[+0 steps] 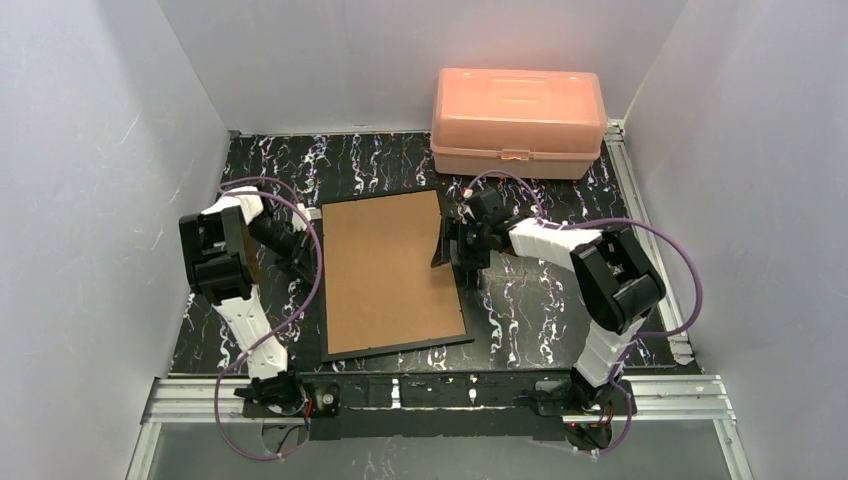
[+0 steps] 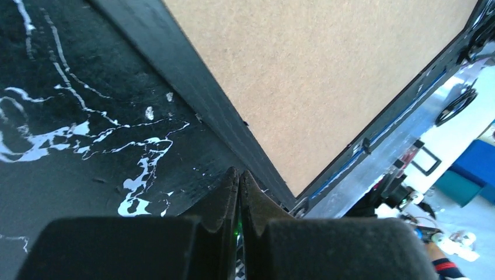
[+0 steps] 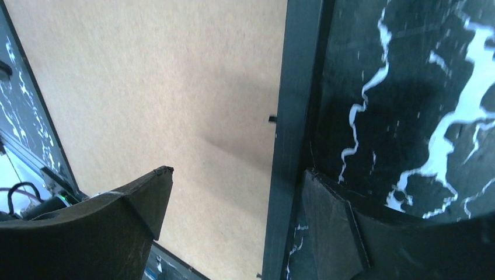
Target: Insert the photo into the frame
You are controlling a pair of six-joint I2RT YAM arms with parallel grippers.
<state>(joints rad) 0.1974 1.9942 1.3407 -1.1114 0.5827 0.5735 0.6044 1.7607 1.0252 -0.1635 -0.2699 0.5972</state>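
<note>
Mid-table (image 1: pixel 540 310), flat and face down: frame (image 1: pixel 390 270), brown back up, thin black rim all round. Long sides running near to far, slightly skewed, near end close to metal rail (image 1: pixel 450 390) along table's near edge. Picture side hidden underneath.

Far right, behind frame and apart from it: pink box (image 1: pixel 518 120), lid down.

By frame's left long side, toward its far end: left gripper (image 1: pixel 303 262), angled down at table. Seen from left wrist, pressed fully together, tip against tip, nothing between. Tips over bare marbled surface just beside black rim, not over brown back. Touching table or hovering: cannot tell.

At frame's right long side, also toward far end: right gripper (image 1: pixel 447 252), spread wide, empty. Seen from right wrist, straddling rim: one finger (image 3: pixel 134 204) above brown back, casting soft shadow there, other finger (image 3: pixel 333 221) above bare table outside rim. Black rim running up through gap, nearer outer finger. Contact with frame or table: cannot tell. Small dark tab (image 3: pixel 272 119) jutting from rim's inner edge onto back, beyond fingertips.

Along each arm: purple cable (image 1: pixel 690 280) looping between wrist and base. Around table on three sides: plain white walls (image 1: pixel 100 150).
</note>
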